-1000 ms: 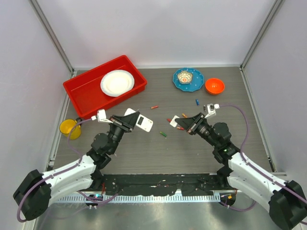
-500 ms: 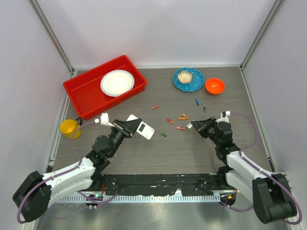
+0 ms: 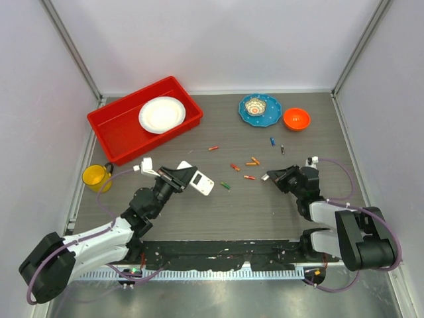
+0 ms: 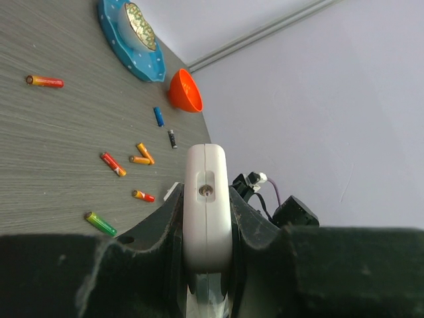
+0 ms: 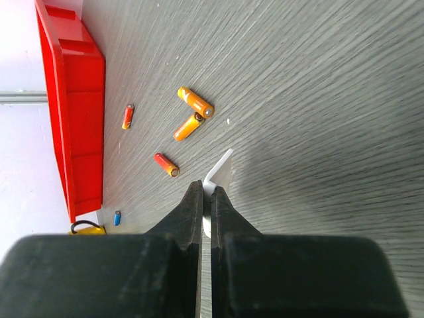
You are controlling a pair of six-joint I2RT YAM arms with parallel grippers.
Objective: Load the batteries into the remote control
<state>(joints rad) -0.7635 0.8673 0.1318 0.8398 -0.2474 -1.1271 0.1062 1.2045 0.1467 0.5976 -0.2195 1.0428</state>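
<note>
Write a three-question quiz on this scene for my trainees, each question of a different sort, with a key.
1. True or false: the left claw is shut on the remote control.
2. Where do the visible batteries lie?
A. in the red tray
B. loose on the table
C. in the orange bowl
3. Fill in: the ___ claw pinches a thin white piece.

Key: 1 true; 2 B; 3 right claw.
</note>
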